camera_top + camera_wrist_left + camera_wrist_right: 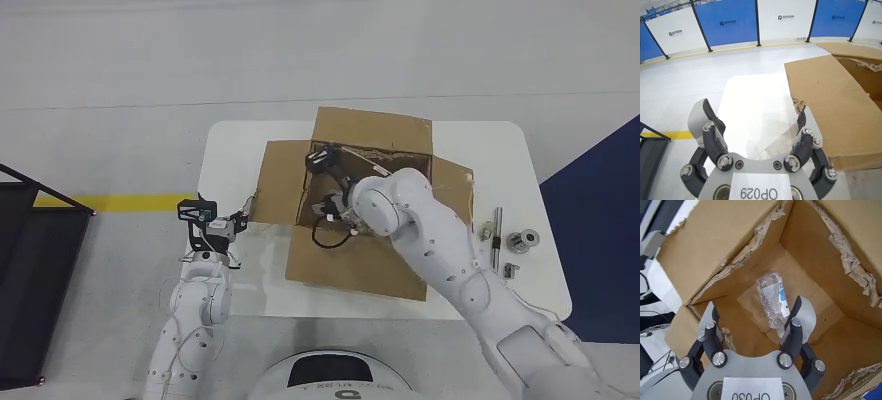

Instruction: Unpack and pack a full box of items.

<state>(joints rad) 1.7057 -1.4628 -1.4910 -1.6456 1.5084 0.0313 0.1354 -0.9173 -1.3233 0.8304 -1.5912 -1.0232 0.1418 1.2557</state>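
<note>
An open cardboard box [372, 130] stands in the middle of the white table [480, 145] with its flaps spread out. On its floor lies a clear bubble-wrap packet [772, 300] with a white and blue label. My right gripper [755, 303] hangs inside the box just above the packet, open, one finger [797, 306] beside the packet's label; from above the right gripper [326, 160] is down in the box opening. My left gripper [754, 106] is open over the table's left part, beside the box's left flap [825, 106], holding nothing.
A metal rod [497, 236], a small toothed wheel [521, 240] and a small part [508, 270] lie at the table's right edge. A clear plastic scrap [776, 145] lies under my left gripper. A black rack [30, 270] stands left of the table.
</note>
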